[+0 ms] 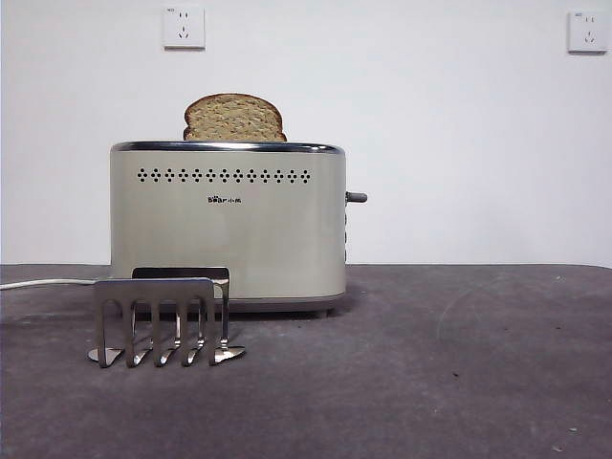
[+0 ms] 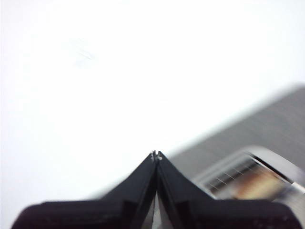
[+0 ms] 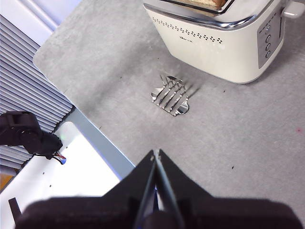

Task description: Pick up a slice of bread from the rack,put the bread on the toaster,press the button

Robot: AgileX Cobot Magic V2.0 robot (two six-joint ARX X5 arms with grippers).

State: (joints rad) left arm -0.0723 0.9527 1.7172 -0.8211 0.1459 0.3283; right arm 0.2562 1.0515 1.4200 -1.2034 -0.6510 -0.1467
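Observation:
The slice of bread (image 1: 234, 119) stands in the slot of the cream toaster (image 1: 228, 222), its rounded top above the chrome rim. The lever knob (image 1: 356, 197) sticks out high on the toaster's right side. The silver rack (image 1: 164, 321) stands empty in front of the toaster. In the right wrist view the toaster (image 3: 224, 36) and rack (image 3: 170, 94) lie far below my right gripper (image 3: 156, 153), which is shut and empty. My left gripper (image 2: 156, 155) is shut and empty, held high; the toaster top with bread (image 2: 251, 181) shows blurred beside it.
A white cord (image 1: 43, 283) runs left from the toaster. Two wall sockets (image 1: 184, 27) sit on the white wall behind. The table's edge (image 3: 83, 117) and a white surface with a black cable part (image 3: 28, 136) show in the right wrist view.

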